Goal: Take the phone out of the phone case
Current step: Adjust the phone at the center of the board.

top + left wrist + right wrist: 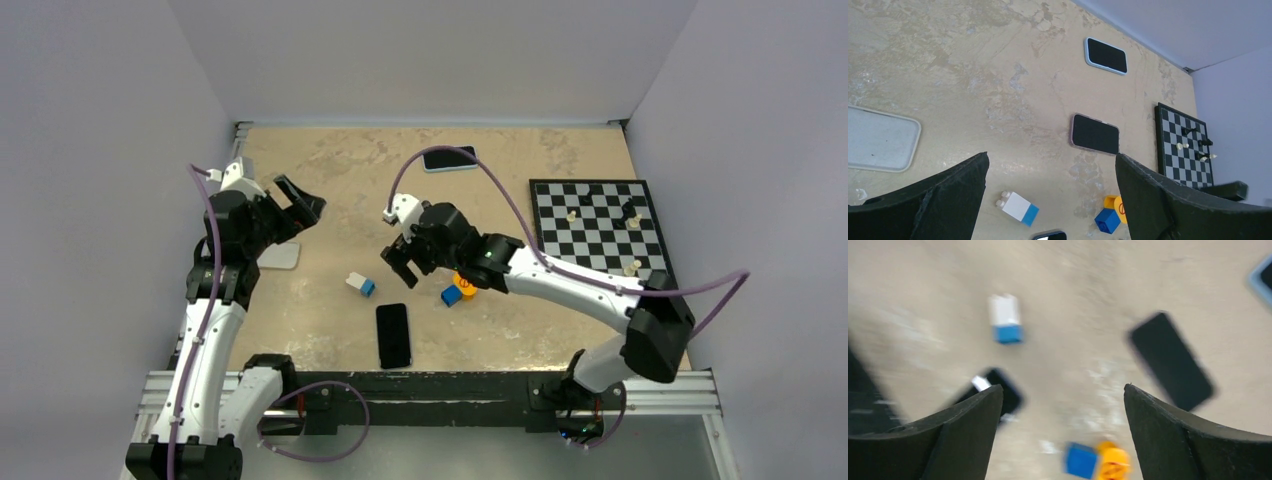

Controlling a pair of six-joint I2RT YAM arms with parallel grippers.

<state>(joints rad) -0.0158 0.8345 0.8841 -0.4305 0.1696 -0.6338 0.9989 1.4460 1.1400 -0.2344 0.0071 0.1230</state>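
A phone in a light blue case [450,158] lies at the far middle of the table; it also shows in the left wrist view [1105,55]. A second dark phone with a thin purplish rim [1095,134] lies mid-table, hidden under my right arm in the top view and blurred in the right wrist view [1170,361]. A bare black phone [393,335] lies near the front edge. An empty pale case [280,255] lies at the left. My left gripper [300,205] is open and empty above that case. My right gripper [400,262] is open and empty above mid-table.
A white-and-blue brick [361,285] and a blue brick [451,296] beside an orange piece [466,282] lie mid-table. A chessboard [600,228] with a few pieces lies at the right. Walls close in on three sides.
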